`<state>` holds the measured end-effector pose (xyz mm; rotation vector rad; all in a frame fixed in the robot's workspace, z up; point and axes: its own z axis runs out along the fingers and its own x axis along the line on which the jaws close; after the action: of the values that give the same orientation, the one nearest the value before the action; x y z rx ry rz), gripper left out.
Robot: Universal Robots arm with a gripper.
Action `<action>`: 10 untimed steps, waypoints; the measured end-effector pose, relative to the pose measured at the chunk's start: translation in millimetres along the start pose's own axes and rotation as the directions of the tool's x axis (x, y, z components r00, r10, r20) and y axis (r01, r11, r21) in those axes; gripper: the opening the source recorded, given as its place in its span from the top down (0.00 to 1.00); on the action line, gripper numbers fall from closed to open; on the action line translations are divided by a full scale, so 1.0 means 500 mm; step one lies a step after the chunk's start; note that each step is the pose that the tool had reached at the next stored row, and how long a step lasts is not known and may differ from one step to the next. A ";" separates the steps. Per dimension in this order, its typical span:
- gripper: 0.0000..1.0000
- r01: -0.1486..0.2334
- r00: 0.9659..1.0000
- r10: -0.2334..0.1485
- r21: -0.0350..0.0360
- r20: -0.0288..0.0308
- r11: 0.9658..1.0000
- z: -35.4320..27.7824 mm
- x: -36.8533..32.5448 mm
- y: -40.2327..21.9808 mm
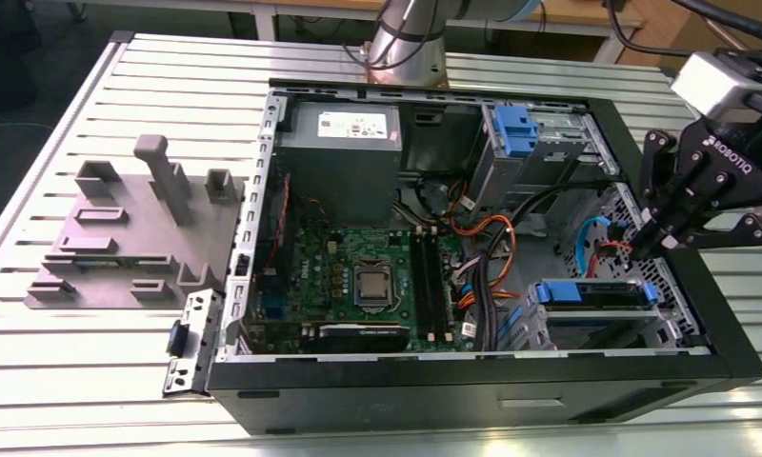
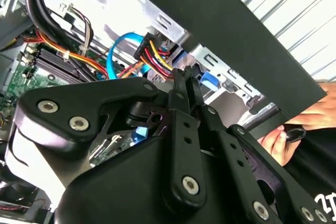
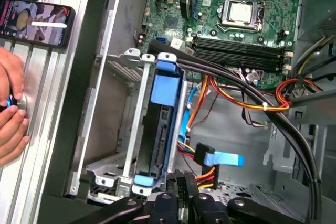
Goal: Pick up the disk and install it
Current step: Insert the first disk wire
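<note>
The disk (image 1: 593, 293) sits in the drive cage at the near corner of the open computer case (image 1: 483, 386), on the exterior view's right. It has a blue plastic frame. In the first wrist view the disk (image 3: 160, 124) stands edge-on between the cage's metal rails. My gripper (image 1: 654, 236) hangs above the case's right wall, beside the cage and apart from the disk. Its black fingers (image 2: 181, 77) are nearly together, most likely with something between them. In the first wrist view the gripper (image 3: 182, 179) is over the orange and red cables next to the cage.
A second blue bracket (image 1: 514, 129) sits in the upper bay. The motherboard (image 1: 355, 276), power supply (image 1: 343, 133) and loose cables (image 3: 247, 95) lie inside the case. A grey fixture (image 1: 127, 238) stands on the table. A person's hands (image 3: 10, 114) and a phone (image 3: 34, 19) lie outside the case.
</note>
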<state>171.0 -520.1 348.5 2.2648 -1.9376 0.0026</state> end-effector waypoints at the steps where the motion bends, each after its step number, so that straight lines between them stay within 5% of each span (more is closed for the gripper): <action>1: 0.83 0.001 1.000 -0.001 0.000 0.000 1.000 0.001 0.003 0.003; 7: 0.83 0.001 1.000 -0.001 0.003 0.001 1.000 0.006 0.020 0.019; 10: 0.83 0.001 1.000 -0.001 0.012 0.003 1.000 0.008 0.022 0.028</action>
<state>158.6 -533.5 347.3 2.2748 -1.9437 0.0106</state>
